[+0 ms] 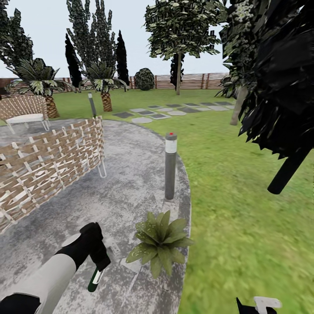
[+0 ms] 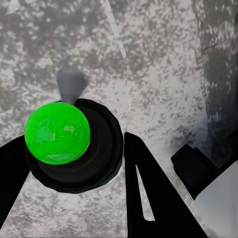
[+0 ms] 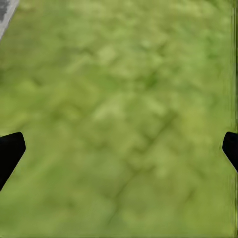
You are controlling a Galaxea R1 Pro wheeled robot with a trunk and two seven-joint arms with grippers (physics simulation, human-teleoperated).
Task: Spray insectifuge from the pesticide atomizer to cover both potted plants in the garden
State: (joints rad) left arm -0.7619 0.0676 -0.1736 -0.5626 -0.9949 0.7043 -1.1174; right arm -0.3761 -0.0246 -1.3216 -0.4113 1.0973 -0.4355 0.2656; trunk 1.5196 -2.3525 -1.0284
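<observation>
The left gripper [image 1: 97, 261], black-fingered on a white forearm, is clamped round the slim dark green pesticide atomizer [image 1: 94, 279], which hangs bottom-down over the round mottled grey paved patio [image 1: 131, 174]; in the left wrist view the bottle's bright green top [image 2: 57, 133] sits ringed in black between the two dark fingers [image 2: 148, 198], with grey paving beyond; just beside it, at the patio's edge near the lawn, lies one potted plant [image 1: 160, 242], a low rosette of broad pointed green leaves, its pot hidden under the foliage; behind it stands a grey bollard lamp [image 1: 170, 165] with a red dot on top, and a brown wicker seat [image 1: 48, 165] curves off to the left; the right gripper [image 3: 119, 148] hangs over green grass [image 3: 119, 99], its dark tips wide apart and grasping nothing; so the pick-up looks done and the spraying is the step in hand; I'd judge the next move calls for turning the nozzle toward the rosette and bringing it closer, since the bottle seems to point at bare paving; which way the trigger head faces I cannot tell.
</observation>
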